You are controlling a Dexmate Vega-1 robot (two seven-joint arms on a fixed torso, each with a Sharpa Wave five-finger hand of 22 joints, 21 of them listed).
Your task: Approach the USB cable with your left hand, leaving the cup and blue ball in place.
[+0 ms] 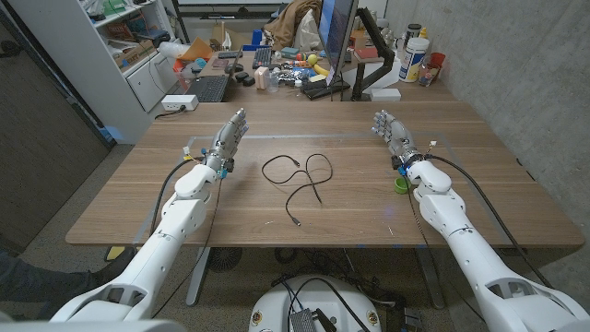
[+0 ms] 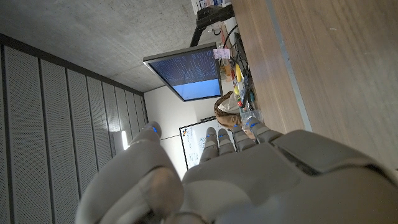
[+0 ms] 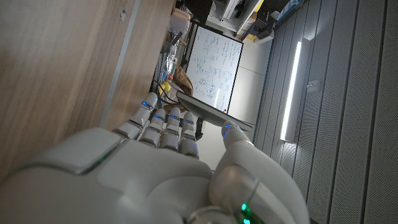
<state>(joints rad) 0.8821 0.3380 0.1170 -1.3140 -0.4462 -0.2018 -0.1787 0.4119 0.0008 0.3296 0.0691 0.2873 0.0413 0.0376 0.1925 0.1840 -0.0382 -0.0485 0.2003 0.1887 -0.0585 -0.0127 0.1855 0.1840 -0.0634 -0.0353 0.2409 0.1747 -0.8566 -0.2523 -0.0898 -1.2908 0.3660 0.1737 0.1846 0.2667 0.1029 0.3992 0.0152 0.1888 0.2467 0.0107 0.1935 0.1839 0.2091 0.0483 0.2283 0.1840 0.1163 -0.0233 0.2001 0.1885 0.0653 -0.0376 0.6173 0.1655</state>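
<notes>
A black USB cable (image 1: 297,177) lies in loose loops at the middle of the wooden table (image 1: 350,212), one plug end toward the front edge. My left hand (image 1: 229,138) stands to the cable's left, apart from it, fingers stretched out toward the far side and holding nothing. In the left wrist view the same hand (image 2: 249,180) has straight fingers beside the table (image 2: 336,68). My right hand (image 1: 392,132) is to the cable's right, fingers apart and empty; it also appears in the right wrist view (image 3: 155,174). A small green object (image 1: 400,184) sits beside my right wrist.
Behind the table stands a cluttered desk with a monitor (image 1: 336,37), a keyboard (image 1: 208,88) and several small items. A shelf unit (image 1: 129,46) is at the far left. Bare wood lies between the left hand and the cable.
</notes>
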